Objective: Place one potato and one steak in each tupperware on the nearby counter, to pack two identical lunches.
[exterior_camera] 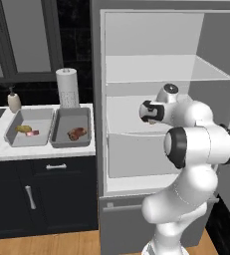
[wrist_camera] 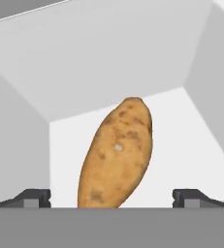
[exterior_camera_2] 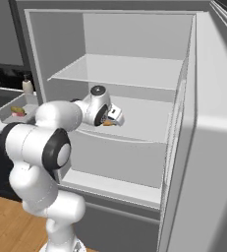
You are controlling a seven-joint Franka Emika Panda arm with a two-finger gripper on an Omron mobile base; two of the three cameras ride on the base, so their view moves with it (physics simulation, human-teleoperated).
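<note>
One potato (wrist_camera: 117, 155) lies between the fingertips of the wide-spread hand (wrist_camera: 111, 197) inside the fridge (exterior_camera_2: 134, 69).

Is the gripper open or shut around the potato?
Open: the gripper has its fingertips spread wide either side of the potato, not touching it.

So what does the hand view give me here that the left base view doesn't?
Hand view: the potato lying on the white fridge shelf, right between the open gripper fingertips, not yet gripped.

Left base view: the counter beside the fridge, with two grey tupperware trays: the left tray holds a potato and a steak, the right tray a steak alone. A paper towel roll and soap bottle stand behind.

Both: the open fridge interior.
</note>
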